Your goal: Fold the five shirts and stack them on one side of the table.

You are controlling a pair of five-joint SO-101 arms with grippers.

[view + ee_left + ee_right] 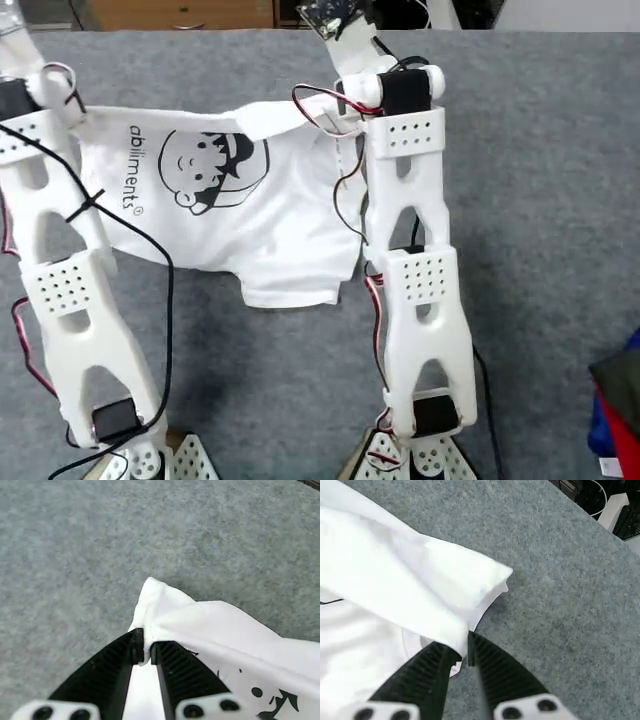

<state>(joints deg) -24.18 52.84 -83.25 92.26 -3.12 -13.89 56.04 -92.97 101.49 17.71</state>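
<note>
A white shirt (225, 210) with a black cartoon print lies spread on the grey table between my two arms. My left gripper (146, 647) is shut on a corner of the shirt's edge (155, 602), at the far left of the table in the high view. My right gripper (465, 650) is shut on a folded part of the white shirt (420, 590); in the high view that arm's wrist (395, 95) sits at the shirt's far right side, where a strip of cloth (275, 115) is lifted and folded over.
The grey felt table (540, 200) is mostly bare to the right of the right arm. A pile of dark, blue and red cloth (615, 400) lies at the table's right edge. Cables run along both arms.
</note>
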